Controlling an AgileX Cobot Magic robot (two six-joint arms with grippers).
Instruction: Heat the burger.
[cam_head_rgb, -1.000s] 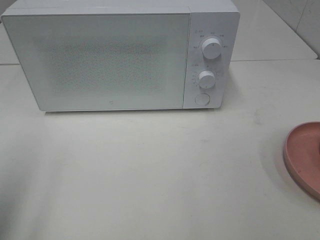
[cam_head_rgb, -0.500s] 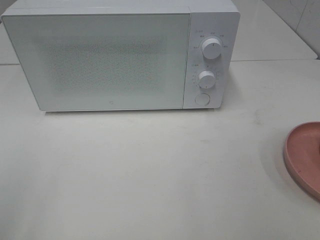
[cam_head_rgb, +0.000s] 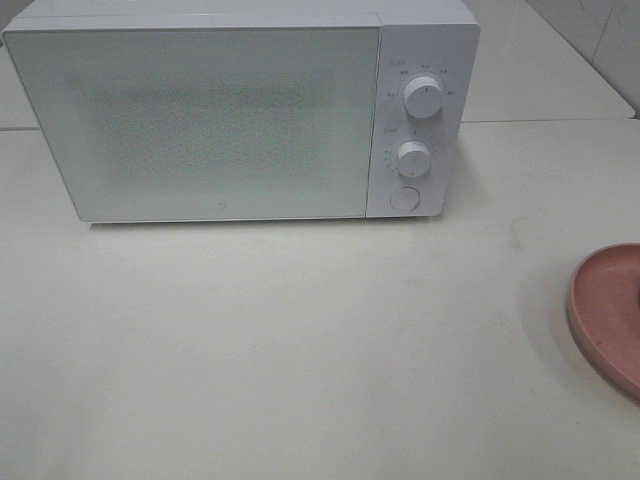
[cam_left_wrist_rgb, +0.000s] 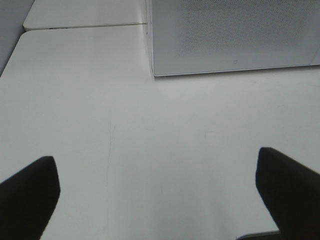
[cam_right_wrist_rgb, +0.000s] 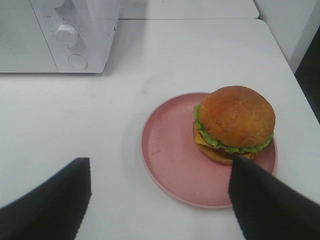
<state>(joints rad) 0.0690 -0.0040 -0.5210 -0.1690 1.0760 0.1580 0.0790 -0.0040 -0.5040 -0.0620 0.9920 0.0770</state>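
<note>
Burger (cam_right_wrist_rgb: 234, 125) on plate (cam_right_wrist_rgb: 170, 160) — untouched

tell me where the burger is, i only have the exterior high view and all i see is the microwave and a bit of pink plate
Observer: The burger sits on the pink plate, toward one side of it.
Operator: anything holding it
Observer: No. The right gripper hangs above the plate, jaws open and empty.
Operator: and the left one
Observer: The left gripper is open over bare table, facing the closed microwave door.
</note>
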